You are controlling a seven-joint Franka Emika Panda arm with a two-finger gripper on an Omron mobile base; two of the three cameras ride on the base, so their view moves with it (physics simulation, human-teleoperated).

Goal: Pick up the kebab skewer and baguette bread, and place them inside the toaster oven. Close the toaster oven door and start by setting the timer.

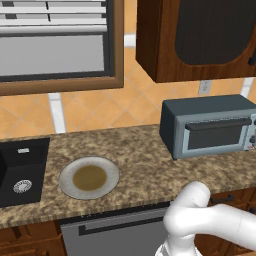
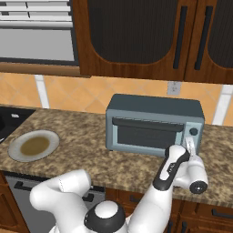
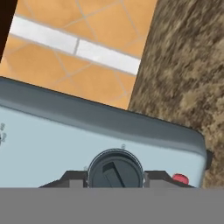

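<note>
The boxy blue-grey toaster oven (image 2: 154, 124) stands on the speckled brown granite counter (image 2: 82, 136), and its drop-down door with the dark glass window and dark bar handle (image 2: 148, 134) is up and closed against the front. The white arm's two-finger gripper (image 2: 189, 146) is at the oven's control panel, at the right end of the front, beside the door. In the hand view the round dark timer knob (image 3: 115, 170) sits directly ahead of the gripper, between the two dark finger tips (image 3: 70, 178), which reach up on either side of it. The jaws look spread about as wide as the knob, flanking it, but whether the pads actually touch and grip it cannot be told. A small red button (image 3: 180, 178) lies on the panel just past one finger tip.

Well away from the jaws, far along the counter past the oven's other end, lies a round grey plate with a brown centre (image 1: 89, 177), next to a black sink (image 1: 22, 172).
</note>
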